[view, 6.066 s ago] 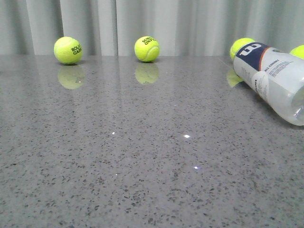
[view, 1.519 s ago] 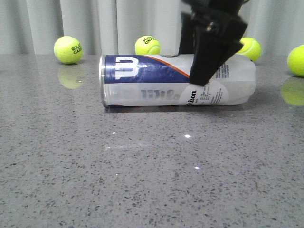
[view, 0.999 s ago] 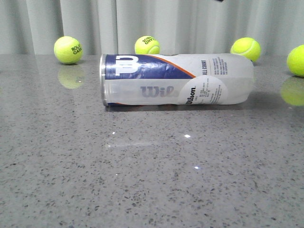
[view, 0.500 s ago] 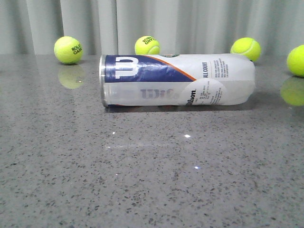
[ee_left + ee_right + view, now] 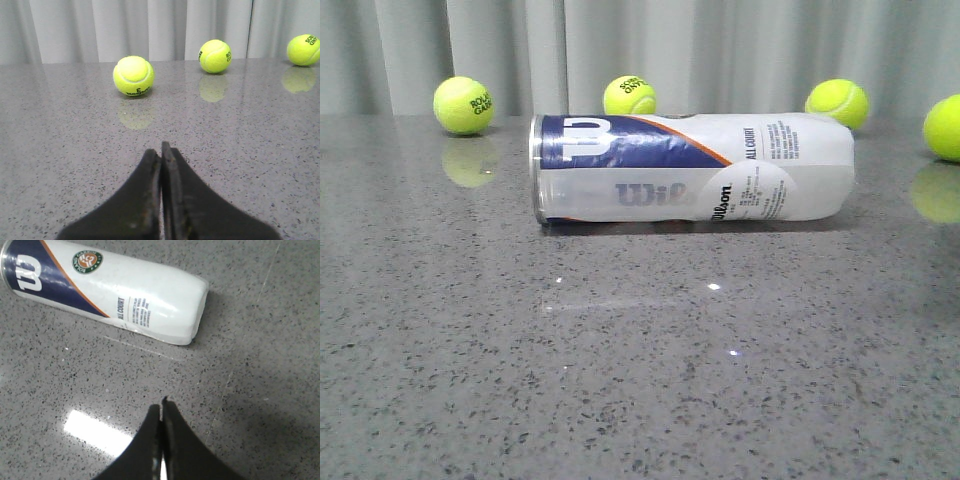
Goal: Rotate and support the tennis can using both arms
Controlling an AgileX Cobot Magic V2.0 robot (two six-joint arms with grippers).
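**Front view: tennis can lying free on the table, both hands closed and clear of it**

Front view. The tennis can (image 5: 692, 168) lies on its side across the middle of the grey speckled table (image 5: 640, 380), long axis running left to right. Its silver rim (image 5: 534, 170) faces left and its rounded white base faces right. The navy label with the white "W" sits at the left end, uppermost. A broad bare stretch of table lies on the near side of the can, and there is open surface at both of its ends. Along the far edge, before the curtain (image 5: 720, 50), stand four tennis balls: a far-left ball (image 5: 464, 105), a ball behind the can (image 5: 629, 96), a ball near its right end (image 5: 837, 103), and one cut by the right border (image 5: 944, 127). None touches the can. No arm appears in this view.

Left wrist view. The left hand (image 5: 161, 150) has its fingers pressed together at the tips, holding nothing, above bare table. Three balls lie beyond it, well apart from the fingertips.

Right wrist view. The right hand (image 5: 161, 407) is likewise closed and empty, fingertips meeting. It hangs over bare table, clear of the can (image 5: 107, 289), with speckled surface between the two.
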